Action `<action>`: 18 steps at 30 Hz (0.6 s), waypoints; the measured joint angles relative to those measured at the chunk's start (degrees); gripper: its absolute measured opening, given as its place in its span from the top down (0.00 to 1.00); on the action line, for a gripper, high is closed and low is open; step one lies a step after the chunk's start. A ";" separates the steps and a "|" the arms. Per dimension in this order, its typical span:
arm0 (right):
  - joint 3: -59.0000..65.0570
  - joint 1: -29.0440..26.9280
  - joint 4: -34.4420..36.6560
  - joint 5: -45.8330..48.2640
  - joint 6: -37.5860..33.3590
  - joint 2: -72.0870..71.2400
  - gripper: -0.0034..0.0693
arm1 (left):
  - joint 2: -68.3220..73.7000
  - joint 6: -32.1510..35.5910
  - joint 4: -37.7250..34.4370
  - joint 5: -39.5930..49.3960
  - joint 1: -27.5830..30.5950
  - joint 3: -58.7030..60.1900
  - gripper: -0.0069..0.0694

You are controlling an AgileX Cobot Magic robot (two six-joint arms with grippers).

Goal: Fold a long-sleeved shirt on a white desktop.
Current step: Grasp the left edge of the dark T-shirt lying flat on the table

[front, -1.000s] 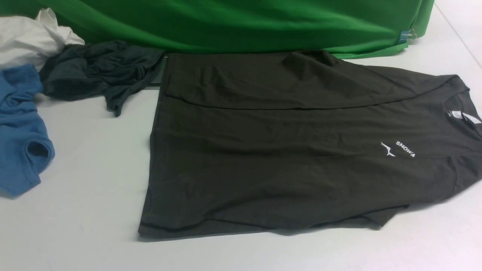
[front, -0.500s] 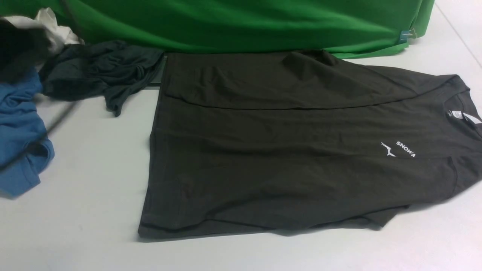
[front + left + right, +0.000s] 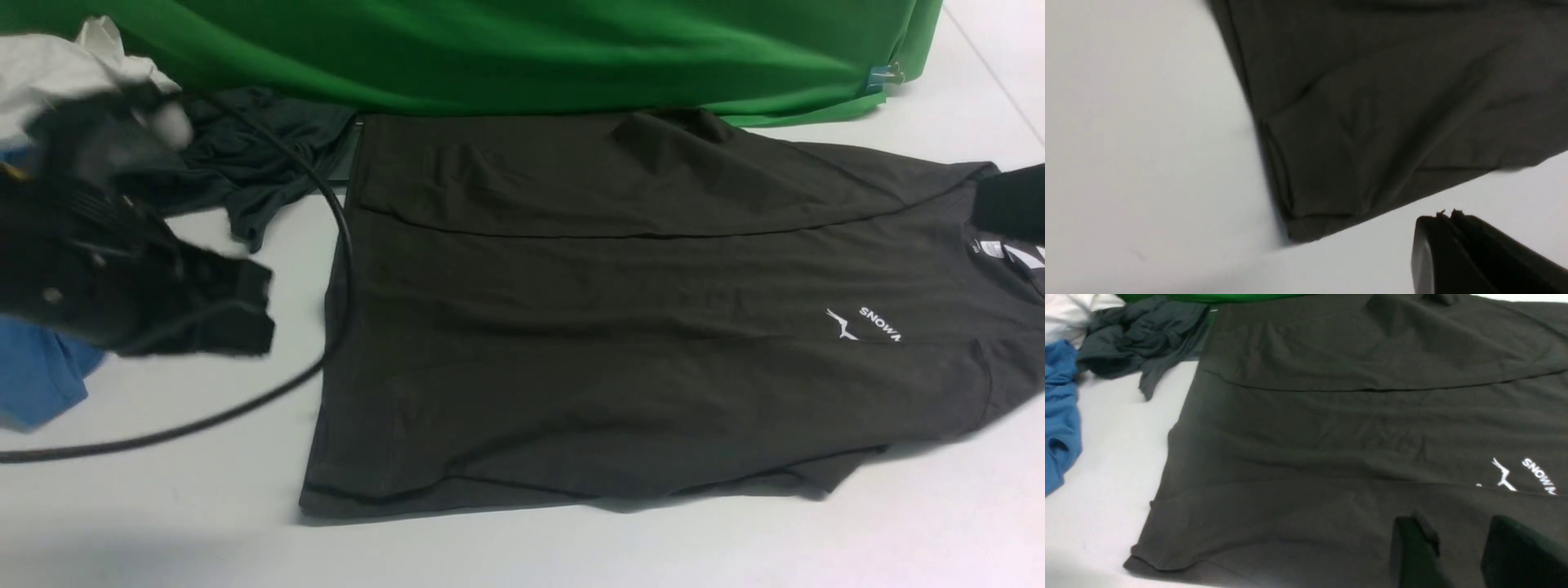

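Observation:
The long-sleeved shirt (image 3: 620, 327) lies flat on the white desktop (image 3: 188, 506), collar and white neck label (image 3: 990, 248) to the right, hem to the left. Its far side is folded over the body along a long crease. The white SNOWA lettering (image 3: 1538, 481) also shows in the right wrist view. My left gripper (image 3: 257, 314), blurred, hangs just left of the hem. In the left wrist view this left gripper (image 3: 1447, 214) is shut and empty over bare table beside a hem corner (image 3: 1306, 220). My right gripper (image 3: 1457, 531) is open above the shirt's chest, holding nothing.
A slate-grey garment (image 3: 245, 155), a blue garment (image 3: 37, 376) and a white cloth (image 3: 57, 69) are heaped at the far left. The green backdrop (image 3: 522, 49) runs along the back. A black cable (image 3: 341, 245) from the left arm loops over the shirt's hem edge.
My left arm has swung in from the left to the shirt's hem, trailing its cable. A dark part of the right arm has come in at the right edge. The shirt has not moved.

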 joint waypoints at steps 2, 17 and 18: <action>0.00 0.20 0.00 -1.06 0.00 0.00 0.62 | 3.61 0.00 0.00 -3.17 0.00 1.25 0.86; 0.00 0.38 0.00 -2.11 -0.05 0.00 0.62 | 20.08 0.86 0.32 -12.64 -1.97 1.64 0.52; 0.00 0.38 0.00 -2.11 -0.05 0.00 0.62 | 20.41 0.86 0.58 -12.65 -2.11 1.64 0.50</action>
